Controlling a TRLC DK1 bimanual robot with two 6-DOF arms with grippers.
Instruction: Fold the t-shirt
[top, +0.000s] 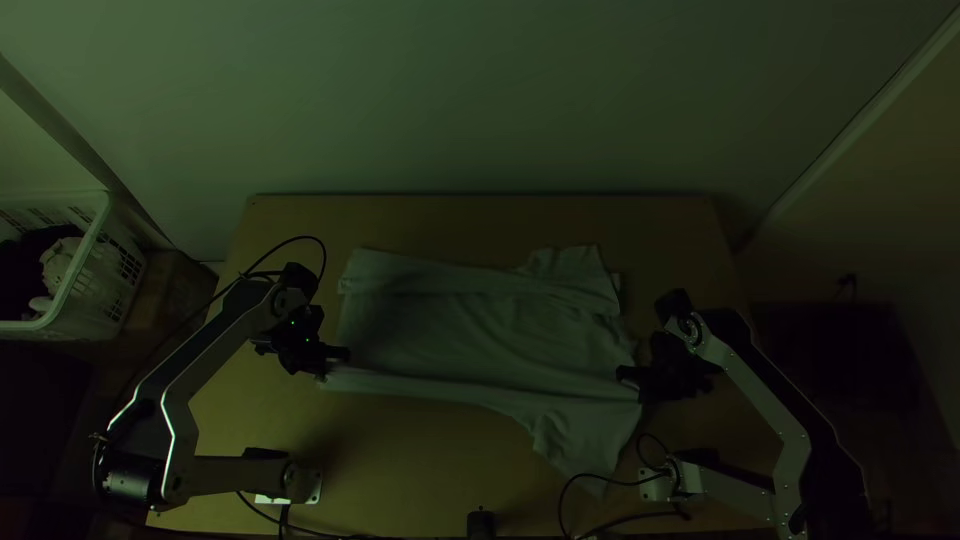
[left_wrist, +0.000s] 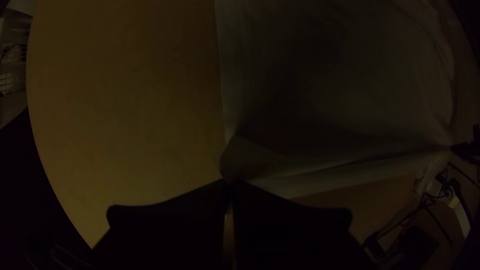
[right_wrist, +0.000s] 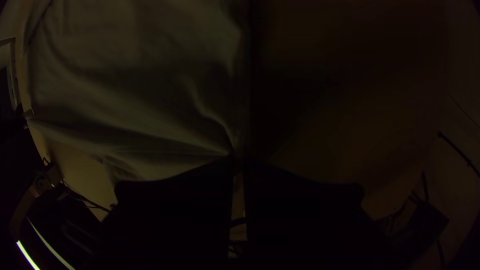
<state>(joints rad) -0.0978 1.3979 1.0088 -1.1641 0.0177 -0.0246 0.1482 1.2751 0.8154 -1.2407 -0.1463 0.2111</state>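
Left end effector (top: 337, 362) and right end effector (top: 628, 379) clamp opposite ends of the wrinkled t-shirt (top: 470, 335)

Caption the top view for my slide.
Left gripper and right gripper pinching a t-shirt laid across a wooden table.

Pinching t-shirt (left_wrist: 330, 100) by a corner btwn fingers (left_wrist: 170, 227), pressed tog. Pulled into long folds, running across table's (left_wrist: 125, 100) middle twd R gripper (top: 632, 382), pinched there too. Also seeing basket (left_wrist: 12, 82) past table's L edge, per L wrist view.
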